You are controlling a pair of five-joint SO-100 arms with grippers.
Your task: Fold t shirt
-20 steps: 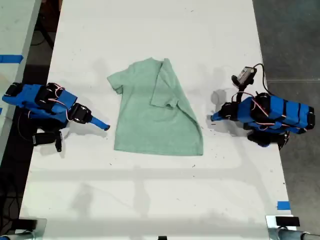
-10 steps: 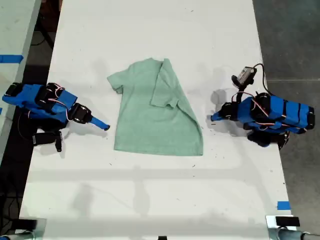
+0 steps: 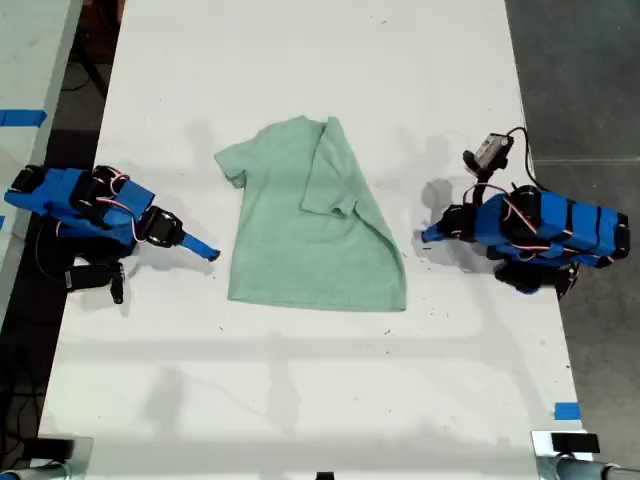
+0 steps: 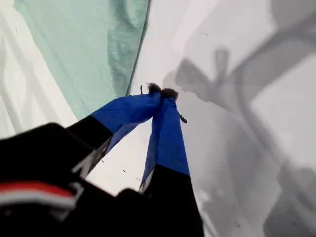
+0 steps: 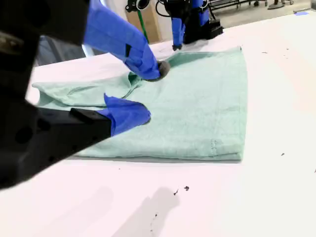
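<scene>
While the white table [image 3: 300, 400] fills most of the exterior view, the two blue arms sit low at its left and right edges, both tips aimed inward at the cloth.

Exterior view's left, mid-height: my second gripper [image 3: 203, 250] rests low over the tabletop just beside the t shirt's near edge, apart from it; in the second wrist view my second gripper [image 5: 147, 92] has its blue fingers spread, nothing between them, cloth lying beyond.

Centre of the exterior view: the t shirt [image 3: 300, 240], pale mint green, lies flat on the table; neck toward the top of the frame, hem toward the bottom; one sleeve spread out toward the upper left; the other side folded inward over the body, its sleeve lying on the chest, leaving a slanted edge running down to the hem's lower right corner; the second wrist view shows the t shirt [image 5: 202, 108] smooth, with a low ridge along the folded part.

Exterior view's right, mid-height: my first gripper [image 3: 428, 237] points at the slanted edge, near it, no contact; in the first wrist view my first gripper [image 4: 160, 94] has its blue fingers pressed together at the tips, holding nothing, bare table under them; the t shirt [image 4: 84, 49] edge lies just past the tips.
</scene>
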